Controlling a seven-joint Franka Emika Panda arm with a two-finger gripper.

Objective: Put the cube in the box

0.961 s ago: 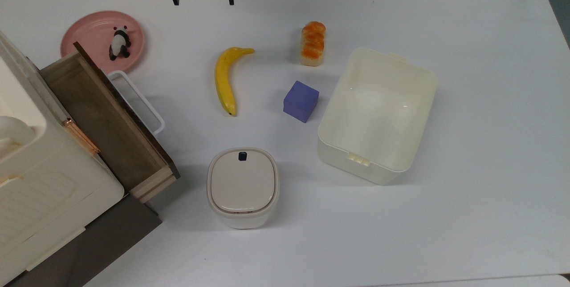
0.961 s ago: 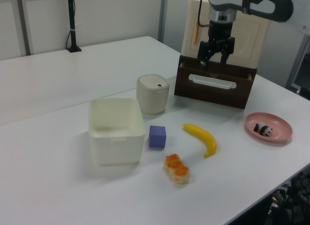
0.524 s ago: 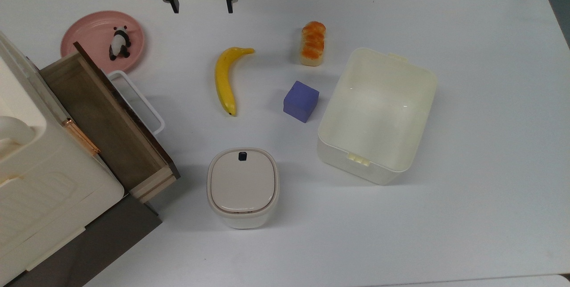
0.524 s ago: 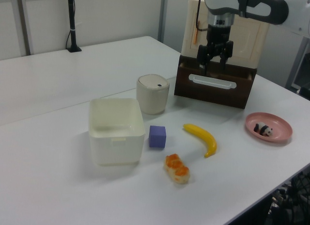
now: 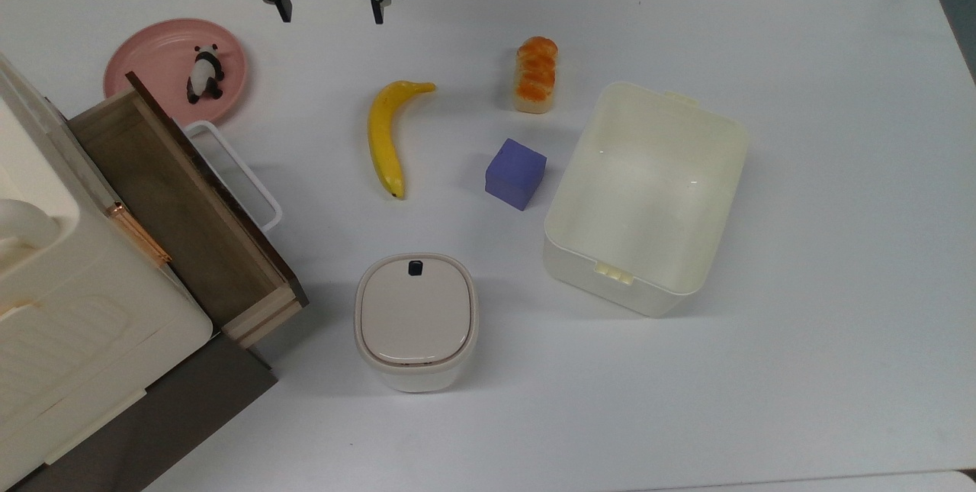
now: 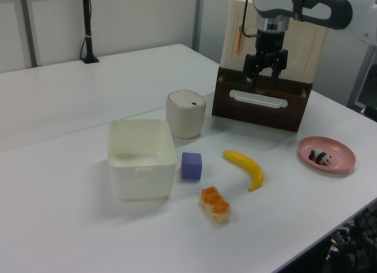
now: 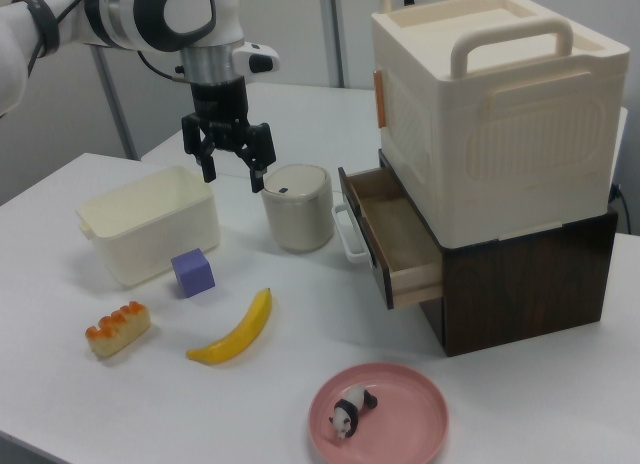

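Table [image 5: 801,370]: white, carries everything; gripper hangs above it, touching nothing.

Cabinet [image 7: 500,184]: cream case with handles on a dark wooden base, drawer [image 5: 183,210] pulled open. In the top view it lies below and to the left of the gripper.

Box [image 5: 648,194]: cream tub, open top, nothing inside. Well apart from the gripper, toward the top view's lower right.

Bin [image 5: 415,320]: lidded, black button on lid. In the top view far below the gripper; in the right view just right of the fingers and lower.

Plate [image 5: 156,57]: pink, holds a small panda figure [image 5: 204,74]. In the top view near the gripper, down and left of it.

Banana [image 5: 385,133]: on the table, in the top view below the gripper, slightly right.

Gripper [image 5: 330,13]: black, pointing down, fingers [image 7: 208,169] spread apart, nothing between them.

Cube [image 5: 516,172]: purple-blue, on the table just beside the box's wall, outside it; apart from the gripper, in the top view down and right of it, beyond the banana.

Bread roll [image 5: 536,74]: in the top view right of the gripper, just above the cube.
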